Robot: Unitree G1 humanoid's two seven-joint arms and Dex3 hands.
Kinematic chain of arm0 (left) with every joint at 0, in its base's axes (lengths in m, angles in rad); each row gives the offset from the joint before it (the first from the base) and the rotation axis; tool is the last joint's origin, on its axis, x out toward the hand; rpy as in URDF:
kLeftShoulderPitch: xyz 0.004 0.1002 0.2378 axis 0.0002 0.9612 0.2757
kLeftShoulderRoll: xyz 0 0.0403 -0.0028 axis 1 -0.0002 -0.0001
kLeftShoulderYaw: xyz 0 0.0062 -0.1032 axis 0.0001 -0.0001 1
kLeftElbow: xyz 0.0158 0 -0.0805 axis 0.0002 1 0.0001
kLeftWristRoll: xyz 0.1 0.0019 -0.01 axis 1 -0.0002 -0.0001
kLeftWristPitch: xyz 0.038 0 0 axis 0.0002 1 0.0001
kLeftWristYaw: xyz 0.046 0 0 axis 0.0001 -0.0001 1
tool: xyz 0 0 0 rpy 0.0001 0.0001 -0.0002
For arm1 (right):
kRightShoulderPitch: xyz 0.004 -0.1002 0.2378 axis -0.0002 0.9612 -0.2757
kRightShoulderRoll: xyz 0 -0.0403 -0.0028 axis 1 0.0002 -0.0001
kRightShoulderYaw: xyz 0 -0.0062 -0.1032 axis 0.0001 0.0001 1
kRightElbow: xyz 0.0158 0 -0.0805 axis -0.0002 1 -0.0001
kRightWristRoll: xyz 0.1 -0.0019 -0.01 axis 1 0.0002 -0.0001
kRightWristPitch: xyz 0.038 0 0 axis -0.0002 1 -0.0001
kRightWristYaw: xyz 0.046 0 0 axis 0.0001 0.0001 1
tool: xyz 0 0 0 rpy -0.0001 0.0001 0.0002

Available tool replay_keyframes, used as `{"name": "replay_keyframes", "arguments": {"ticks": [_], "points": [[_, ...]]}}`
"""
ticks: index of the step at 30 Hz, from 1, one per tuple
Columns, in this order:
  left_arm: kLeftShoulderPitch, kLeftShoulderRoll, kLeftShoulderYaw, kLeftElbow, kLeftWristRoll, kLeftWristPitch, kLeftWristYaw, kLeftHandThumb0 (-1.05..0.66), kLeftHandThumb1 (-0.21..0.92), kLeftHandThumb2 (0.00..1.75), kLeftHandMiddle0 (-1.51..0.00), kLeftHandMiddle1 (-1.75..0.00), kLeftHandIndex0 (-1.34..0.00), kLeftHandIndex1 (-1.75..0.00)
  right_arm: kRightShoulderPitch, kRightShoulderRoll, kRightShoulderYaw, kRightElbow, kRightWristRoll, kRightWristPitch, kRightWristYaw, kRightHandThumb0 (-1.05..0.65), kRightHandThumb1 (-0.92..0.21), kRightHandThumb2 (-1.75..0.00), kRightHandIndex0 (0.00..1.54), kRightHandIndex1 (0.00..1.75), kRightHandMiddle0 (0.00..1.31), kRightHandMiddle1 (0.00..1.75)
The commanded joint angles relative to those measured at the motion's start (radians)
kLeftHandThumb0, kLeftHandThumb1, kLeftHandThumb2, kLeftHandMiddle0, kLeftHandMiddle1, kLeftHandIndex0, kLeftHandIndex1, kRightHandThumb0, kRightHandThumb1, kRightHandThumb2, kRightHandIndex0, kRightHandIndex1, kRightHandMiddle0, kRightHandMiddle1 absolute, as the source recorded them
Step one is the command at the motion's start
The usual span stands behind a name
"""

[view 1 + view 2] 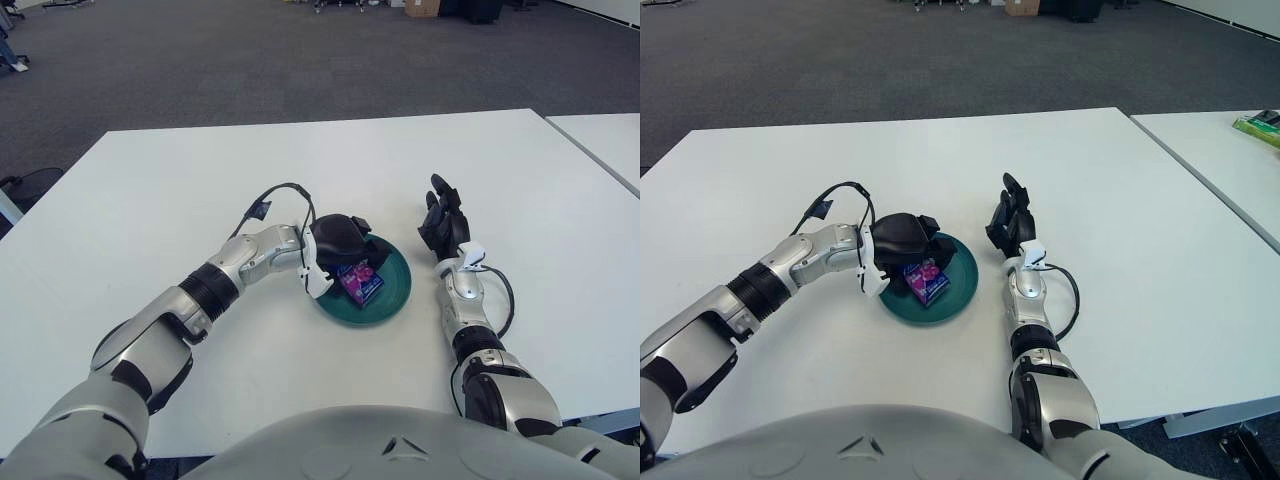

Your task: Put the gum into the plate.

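A dark green plate [392,300] sits on the white table [150,200], near the middle of its near half. The gum [358,281], a small purple and blue pack, lies tilted inside the plate, near its centre. The left hand [340,243] reaches in from the plate's 9 o'clock side and hangs over its 11 o'clock rim, palm down, with its black fingers [367,246] curved above and around the pack. The pack shows just under and at 5 o'clock of those fingers, its upper end tucked beneath them and its lower end free on the plate's floor. Whether the fingers grip the pack or only arch over it cannot be told from either eye: the upper edge of the gum is hidden by the hand, and no clear gap or contact shows. The white wrist piece of the left arm stands at the plate's 9 o'clock rim. The right hand [443,226] shows well apart from the plate at its 3 o'clock, fingers extended and loosely together, pointing toward 12 o'clock and holding nothing. A second white table [1230,150] stands off at 2 o'clock, with a green object [1258,126] on it.
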Motion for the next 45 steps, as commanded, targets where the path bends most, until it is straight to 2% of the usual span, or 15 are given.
{"name": "replay_keyframes", "arguments": {"ticks": [1,6,8,9,11,12,13,14,16,19,23,32,35,45], "points": [[0.014,0.005,0.043,0.018,0.001,-0.003,0.056,-0.4,0.58,0.91,-1.08,-1.75,-0.47,-1.66,0.186,0.063,-0.023,0.158,0.048,0.004,0.006,-0.83,-0.92,-0.9,0.19,0.0,0.0,0.42],[0.027,-0.003,0.058,0.028,0.052,-0.007,0.197,-0.41,0.59,0.92,-0.97,-1.75,-0.45,-1.69,0.179,0.074,-0.05,0.16,0.091,-0.01,0.055,-0.79,-0.92,-0.89,0.2,0.0,0.0,0.42],[0.03,-0.005,0.059,0.031,0.068,-0.003,0.228,-0.4,0.64,0.86,-0.81,-1.75,-0.41,-1.7,0.176,0.077,-0.057,0.161,0.098,-0.018,0.063,-0.77,-0.92,-0.88,0.22,0.01,0.0,0.45],[0.033,-0.006,0.058,0.035,0.077,0.0,0.246,-0.4,0.65,0.85,-0.79,-1.75,-0.4,-1.7,0.176,0.078,-0.06,0.161,0.101,-0.03,0.069,-0.77,-0.92,-0.88,0.22,0.01,0.0,0.45],[0.036,-0.01,0.053,0.046,0.089,0.001,0.274,-0.39,0.74,0.73,-0.55,-1.75,-0.34,-1.71,0.174,0.08,-0.065,0.162,0.108,-0.049,0.086,-0.75,-0.92,-0.87,0.24,0.02,0.0,0.48],[0.036,-0.011,0.051,0.051,0.095,0.0,0.29,-0.38,0.76,0.71,-0.51,-1.75,-0.32,-1.71,0.174,0.082,-0.068,0.162,0.115,-0.057,0.102,-0.75,-0.92,-0.87,0.25,0.02,0.0,0.48],[0.035,-0.012,0.049,0.055,0.1,-0.002,0.3,-0.56,0.82,0.67,-0.42,-1.75,-0.29,-1.66,0.173,0.082,-0.07,0.161,0.12,-0.06,0.114,-0.74,-0.92,-0.87,0.26,0.02,0.0,0.49],[0.035,-0.012,0.048,0.055,0.107,-0.004,0.314,-0.62,0.84,0.66,-0.39,-1.75,-0.27,-1.63,0.173,0.084,-0.071,0.159,0.125,-0.061,0.127,-0.74,-0.92,-0.86,0.26,0.02,0.0,0.49],[0.036,-0.012,0.049,0.051,0.116,-0.004,0.332,-0.8,0.89,0.66,-0.31,-1.61,-0.22,-1.55,0.173,0.086,-0.074,0.156,0.13,-0.06,0.139,-0.73,-0.92,-0.86,0.27,0.03,0.0,0.5],[0.039,-0.009,0.055,0.036,0.12,0.0,0.341,-0.91,0.91,0.69,-0.31,-1.24,-0.17,-1.39,0.17,0.089,-0.081,0.155,0.137,-0.058,0.147,-0.71,-0.92,-0.86,0.28,0.03,0.0,0.51],[0.042,-0.008,0.059,0.028,0.115,0.002,0.34,-0.98,0.92,0.75,-0.33,-0.96,-0.13,-1.24,0.165,0.094,-0.104,0.161,0.171,-0.057,0.184,-0.69,-0.92,-0.85,0.3,0.03,0.0,0.53],[0.049,-0.012,0.071,0.038,0.067,-0.01,0.31,-1.04,0.92,0.81,-0.3,-0.86,-0.11,-1.18,0.157,0.089,-0.141,0.186,0.202,-0.081,0.249,-0.68,-0.92,-0.86,0.33,0.03,0.0,0.49],[0.049,-0.012,0.072,0.039,0.065,-0.01,0.3,-1.04,0.92,0.85,-0.29,-0.77,-0.08,-1.12,0.155,0.087,-0.145,0.195,0.198,-0.086,0.255,-0.67,-0.92,-0.86,0.34,0.02,0.0,0.48],[0.046,-0.008,0.071,0.041,0.043,-0.013,0.25,-1.05,0.92,0.85,-0.3,-0.41,-0.05,-1.03,0.135,0.084,-0.187,0.213,0.255,-0.015,0.347,-0.66,-0.92,-0.87,0.34,0.02,0.0,0.47]]}}
